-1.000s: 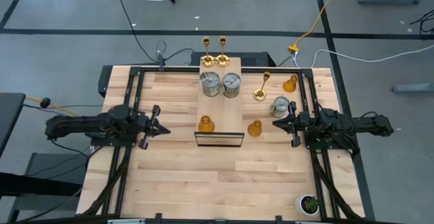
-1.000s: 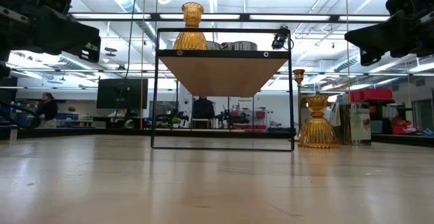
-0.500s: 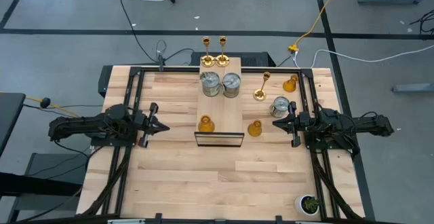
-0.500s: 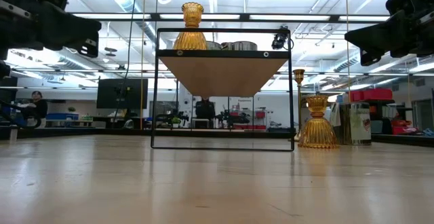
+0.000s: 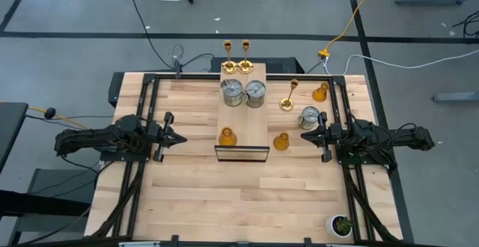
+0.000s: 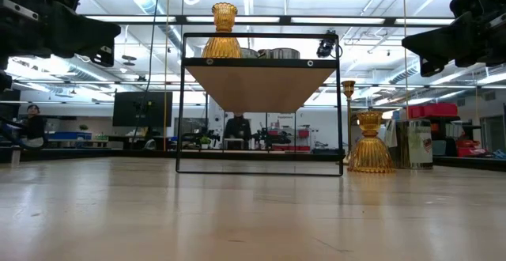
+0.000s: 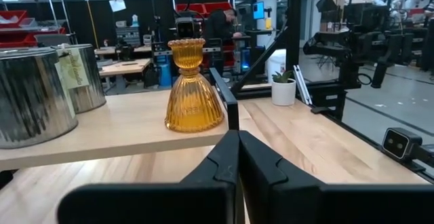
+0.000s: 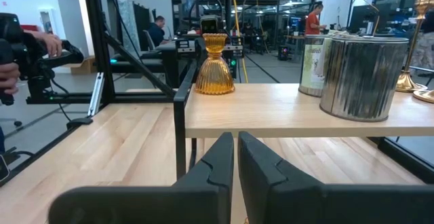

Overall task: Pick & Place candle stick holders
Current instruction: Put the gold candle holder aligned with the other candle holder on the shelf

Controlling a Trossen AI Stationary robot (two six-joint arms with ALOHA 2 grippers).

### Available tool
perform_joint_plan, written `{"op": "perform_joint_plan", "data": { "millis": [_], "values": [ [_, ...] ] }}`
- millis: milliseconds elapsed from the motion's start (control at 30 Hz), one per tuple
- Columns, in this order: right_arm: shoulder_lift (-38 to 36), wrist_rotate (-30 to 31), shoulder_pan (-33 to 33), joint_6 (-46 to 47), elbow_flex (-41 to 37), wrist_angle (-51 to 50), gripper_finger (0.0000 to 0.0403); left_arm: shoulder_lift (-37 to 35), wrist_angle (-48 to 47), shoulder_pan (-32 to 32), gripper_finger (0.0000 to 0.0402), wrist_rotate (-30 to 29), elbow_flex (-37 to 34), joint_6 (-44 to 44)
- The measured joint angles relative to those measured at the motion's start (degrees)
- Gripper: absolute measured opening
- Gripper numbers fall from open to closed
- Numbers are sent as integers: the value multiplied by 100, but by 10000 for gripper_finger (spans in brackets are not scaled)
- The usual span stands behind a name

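— So, where's everything sitting rn?

— Raised wooden shelf (image 5: 242,120) mid-table, black frame. On it: two gold candlesticks (image 5: 236,57) at the far end, two silver cans (image 5: 244,93) side by side just nearer, and one amber holder (image 5: 227,136) alone near the front edge, left side.

— And the rest?

— On the table (image 5: 224,194) itself, right of the shelf. Third gold candlestick (image 5: 289,96) stands next to the shelf's right edge, an amber holder (image 5: 320,92) further right by the rail, third silver can (image 5: 309,117) nearer, and another amber holder (image 5: 281,141) close to the shelf's front right corner. In the low view that one (image 6: 368,142) is upright, w/ a can (image 6: 413,143) behind it.

— Grippers?

— Left gripper (image 5: 179,137) is off to the shelf's left, pointing at it, holding nothing; fingers (image 7: 224,166) pressed together, facing the amber holder on the shelf. Right gripper (image 5: 304,135) is on the right side, tip just near the lone can and between it and the table-level amber holder, not touching either afaict. Its fingers (image 8: 222,156) are closed too, empty.

— Anything else?

— Small green potted plant (image 5: 342,224) at the table's near right corner, well apart from the rest.
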Motion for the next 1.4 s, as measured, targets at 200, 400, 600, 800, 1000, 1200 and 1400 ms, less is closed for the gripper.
{"op": "perform_joint_plan", "data": {
  "millis": [200, 400, 600, 800, 1000, 1200, 1400],
  "values": [
    [0, 1, 1, -1, 1, 0, 27, 2, -3, -1, 24, -17, 0, 1],
    [0, 0, 2, -1, 1, 0, 27, 17, 108, -1, 21, -19, -5, 0],
    [0, 0, -1, 1, 1, 0, 27, 17, 183, -1, 21, -22, -7, 0],
    [0, 0, -1, 1, 1, 0, 27, 17, 187, -1, 21, -121, -7, 200],
    [0, 0, 0, 1, 0, 0, 27, 70, -18, 1, 19, -1068, -7, 1219],
    [0, 0, 2, 1, 0, 0, 27, 66, -24, 2, 18, -1304, -7, 1174],
    [0, 0, -1, 1, 1, 0, 27, 66, -20, 2, 18, -1307, -7, 1163]
  ]
}}
